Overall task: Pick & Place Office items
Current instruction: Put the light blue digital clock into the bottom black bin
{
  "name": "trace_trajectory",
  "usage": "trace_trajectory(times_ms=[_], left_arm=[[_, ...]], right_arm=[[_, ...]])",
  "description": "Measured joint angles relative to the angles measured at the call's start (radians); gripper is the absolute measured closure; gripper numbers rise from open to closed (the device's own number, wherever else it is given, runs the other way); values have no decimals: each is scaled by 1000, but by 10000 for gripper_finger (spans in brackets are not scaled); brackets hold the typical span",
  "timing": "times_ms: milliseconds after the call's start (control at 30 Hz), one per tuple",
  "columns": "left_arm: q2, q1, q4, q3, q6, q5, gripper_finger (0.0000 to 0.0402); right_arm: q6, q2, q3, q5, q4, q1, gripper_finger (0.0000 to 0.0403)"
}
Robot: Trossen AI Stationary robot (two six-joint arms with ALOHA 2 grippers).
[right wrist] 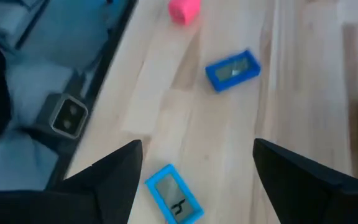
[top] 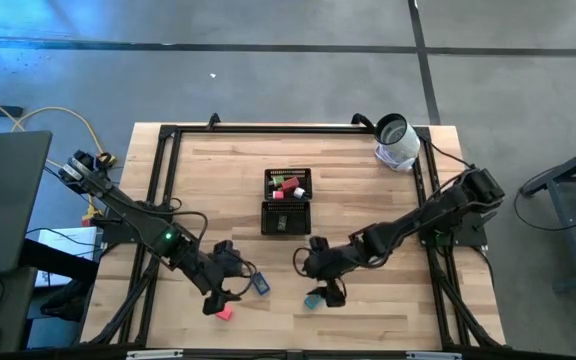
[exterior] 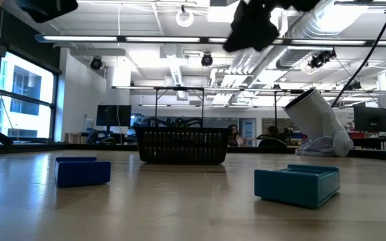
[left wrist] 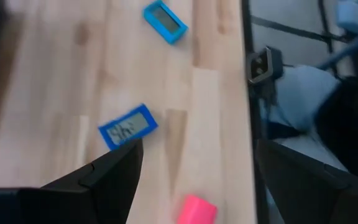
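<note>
Nearest the low camera, on the pale wooden table [top: 368, 190]: teal item [exterior: 297, 183] and blue item [exterior: 82, 171], apart from each other. Right fingers [right wrist: 303, 177] spread wide, empty, poised well above the teal item [right wrist: 174, 201]. Left fingers [left wrist: 104, 180] likewise spread, empty, hanging above the blue item [left wrist: 128, 126], with a pink item [left wrist: 197, 210] just beside. Farther out from both: black mesh tray [top: 287, 217] at mid-table, red and green pieces [top: 290, 186] in its far compartment. Beyond that, white-and-grey roll [top: 397, 143] at the far right corner. Behind the table: open office room with monitors [exterior: 114, 115], ceiling ducts, strip lights, a window [exterior: 15, 94] at one side.
</note>
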Motion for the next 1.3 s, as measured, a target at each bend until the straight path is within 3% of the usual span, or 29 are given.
trace_trajectory(times_ms=[467,733,1300], left_arm=[[1,15,-11,-1,53,-110,96],[1,46,-13,-1,56,-110,96],[1,51,5,-1,70,-109,96]], right_arm=[[-97,104,-1,5,-43,72,110],[-135,130,-2,56,-36,105,110],[-140,188,-1,63,4,108,110]])
